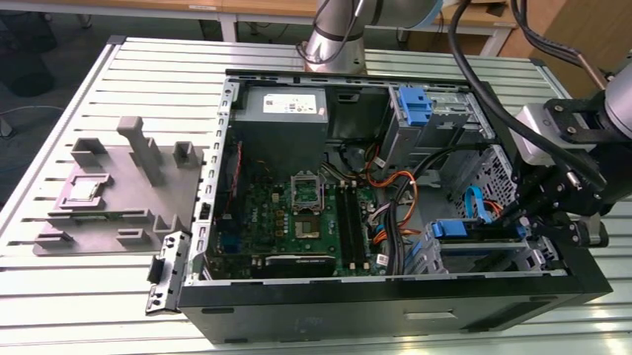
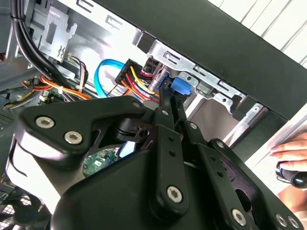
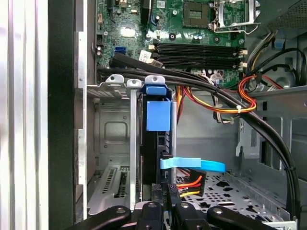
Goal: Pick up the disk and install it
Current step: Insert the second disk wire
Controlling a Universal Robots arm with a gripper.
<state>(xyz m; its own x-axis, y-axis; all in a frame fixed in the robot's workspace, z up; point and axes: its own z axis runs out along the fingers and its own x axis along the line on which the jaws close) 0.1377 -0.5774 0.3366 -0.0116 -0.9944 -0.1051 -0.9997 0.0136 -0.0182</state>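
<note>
1. While my claw (image 3: 165, 211) hangs at the drive cage (image 3: 112, 143), the disk (image 3: 157, 143) stands on edge inside it, directly ahead.
2. Its long axis runs away from me.
3. Claw fingers look together; clamped or not, I cannot tell.

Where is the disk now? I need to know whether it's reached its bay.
In the exterior view the disk sits in the drive cage at the case's front corner, on the exterior view's right, beside the orange cables, with the claw at it.

1. An open computer case (image 1: 395, 299) lies on a slatted metal table (image 1: 148, 70).
2. A green motherboard (image 1: 286, 222) sits inside it, with a grey power supply (image 1: 286, 111) beyond.
3. A grey moulded fixture (image 1: 118, 188) rests at the exterior view's left.
4. Orange and black cables (image 3: 225, 103) cross the case.
</note>
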